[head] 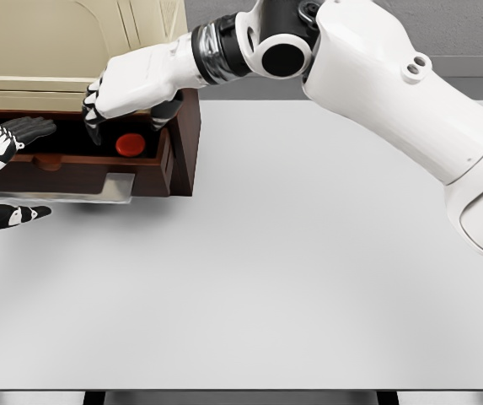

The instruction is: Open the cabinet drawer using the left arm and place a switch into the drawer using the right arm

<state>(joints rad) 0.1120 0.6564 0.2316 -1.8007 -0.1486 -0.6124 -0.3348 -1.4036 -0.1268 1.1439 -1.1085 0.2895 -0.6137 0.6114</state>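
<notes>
Hovering over open drawer (81, 173), right hand (127, 89) sat fingers-down, empty; red switch (130, 144) lay inside. Left hand (13, 135) spread. Next: retract.

- The cabinet drawer (81, 173) stands pulled out at the table's (308, 270) far left corner.
- A red switch (129, 144) lies inside it.
- The right hand (127, 89) hangs above the switch, fingers loosely spread.
- The left hand (9, 139) rests by the drawer, empty.
</notes>
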